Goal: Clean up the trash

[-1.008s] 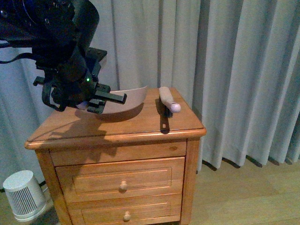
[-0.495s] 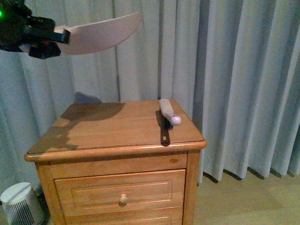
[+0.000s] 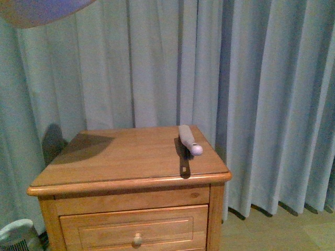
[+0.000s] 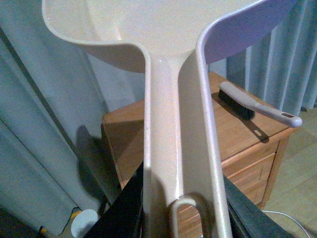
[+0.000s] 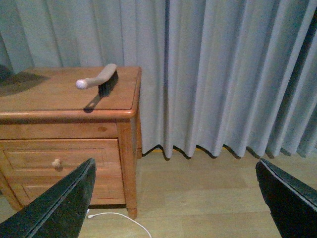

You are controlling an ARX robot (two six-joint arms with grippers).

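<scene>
- The left pincer (image 4: 182, 194) is closed on the handle of the beige dustpan (image 4: 173, 124). Its dark fingers (image 4: 126, 208) press on both sides of the handle.
- In the front view, only an edge of the dustpan (image 3: 31, 9) shows, in the air at the 11 o'clock corner, well above the counter (image 3: 104, 157).
- The right pincer (image 5: 174, 188) is open. Its two fingers (image 5: 64, 203) stand wide apart with nothing between them, above the wooden floor (image 5: 208, 193).
- The trash cannot be located: no view shows a white wad. The visible part of the dustpan's scoop is bare.
- The counter is a wooden nightstand with drawers. One round drawer knob (image 3: 137, 239) shows at 6 o'clock in the front view.
- A hand brush (image 3: 187, 140) lies on the counter top toward its 3 o'clock edge. The dark bristles face down and the pale handle tip points toward the front edge.
- A grey pleated curtain (image 3: 261, 78) hangs behind and beside the counter.
- A white ribbed appliance (image 3: 15, 235), partly cut off, stands on the floor at 7 o'clock of the counter.
- A white cable (image 5: 119, 218) lies on the floor beside the counter's front leg.
</scene>
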